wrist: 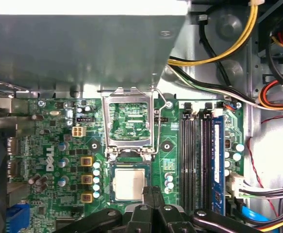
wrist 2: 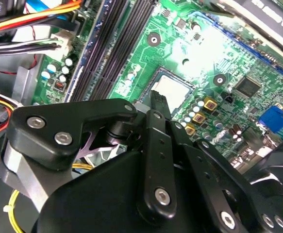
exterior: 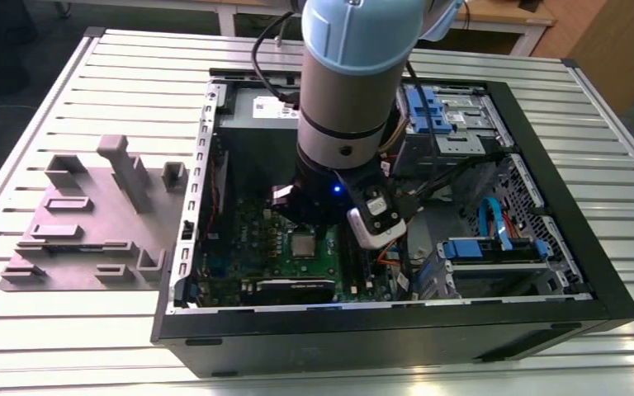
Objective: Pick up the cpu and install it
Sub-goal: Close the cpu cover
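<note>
The cpu (wrist: 129, 184) lies flat in its socket on the green motherboard (wrist: 49, 145), silver top up, and it also shows in the exterior view (exterior: 300, 244). The hinged metal socket frame (wrist: 130, 121) stands open just beyond it. My gripper (wrist: 151, 194) hovers just above the edge of the cpu, its two black fingers pressed together with nothing between them. In the second wrist view the gripper (wrist 2: 157, 99) points down at the cpu (wrist 2: 174, 91). The arm (exterior: 345, 99) reaches straight down into the open computer case (exterior: 565, 223).
Long black memory slots (wrist: 199, 155) run beside the socket. Yellow, black and red cables (wrist: 219, 53) hang near a grey metal box (wrist: 83, 43). Blue drive cages (exterior: 449, 120) fill the case's side at the exterior view's right. A grey fixture block (exterior: 86, 223) sits on the slatted table.
</note>
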Available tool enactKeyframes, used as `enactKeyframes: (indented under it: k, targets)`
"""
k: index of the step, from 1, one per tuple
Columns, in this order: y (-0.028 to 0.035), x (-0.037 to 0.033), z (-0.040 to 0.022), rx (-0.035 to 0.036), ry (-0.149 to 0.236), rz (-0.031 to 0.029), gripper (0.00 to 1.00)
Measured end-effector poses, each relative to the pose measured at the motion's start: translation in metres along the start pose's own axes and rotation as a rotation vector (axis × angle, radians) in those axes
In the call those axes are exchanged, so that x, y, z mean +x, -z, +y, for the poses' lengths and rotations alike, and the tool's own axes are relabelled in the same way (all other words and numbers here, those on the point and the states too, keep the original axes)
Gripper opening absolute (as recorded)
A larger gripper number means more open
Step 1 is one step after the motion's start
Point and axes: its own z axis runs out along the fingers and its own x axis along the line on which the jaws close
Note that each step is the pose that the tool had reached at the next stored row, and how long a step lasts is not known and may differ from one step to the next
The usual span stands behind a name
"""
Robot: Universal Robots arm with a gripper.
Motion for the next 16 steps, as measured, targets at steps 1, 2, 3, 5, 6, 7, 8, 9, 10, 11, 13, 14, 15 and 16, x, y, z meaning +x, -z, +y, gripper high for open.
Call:
enactKeyframes:
  k: [1, 2, 3, 5, 6, 7, 8, 9, 10, 11, 13, 14, 15, 16]
  targets:
    - [0.0, -0.0012, 0.0, 0.0, 0.0, 0.0, 0.1]
    - [0.0, -0.0023, 0.0, 0.0, 0.0, 0.0, 0.1]
    - [0.0, -0.0031, -0.0001, 0.0, 0.0, 0.0, 0.1]
    - [0.0, -0.0045, -0.0001, 0.0, 0.0, 0.0, 0.1]
    - [0.0, -0.0055, 0.0, -0.0002, 0.0, 0.0, 0.1]
    - [0.0, -0.0064, 0.0001, -0.0004, 0.0, 0.0, 0.1]
    - [0.0, -0.0072, 0.0002, -0.0004, 0.0, 0.0, 0.1]
    - [0.0001, -0.0082, 0.0004, -0.0002, 0.0, 0.0001, 0.1]
    - [0.0, -0.0095, 0.0005, -0.0004, 0.0, 0.0, 0.1]
    - [-0.0001, -0.011, 0.0006, -0.0004, 0.0, 0.0, 0.1]
    - [-0.0001, -0.0138, 0.0008, -0.0004, 0.001, 0.0, 0.1]
    - [-0.0002, -0.0148, 0.0009, -0.0005, 0.001, 0.0, 0.1]
    - [-0.0002, -0.0154, 0.0009, -0.0005, 0.001, 0.0, 0.1]
    - [-0.0002, -0.0154, 0.001, -0.0004, 0.001, 0.0, 0.1]
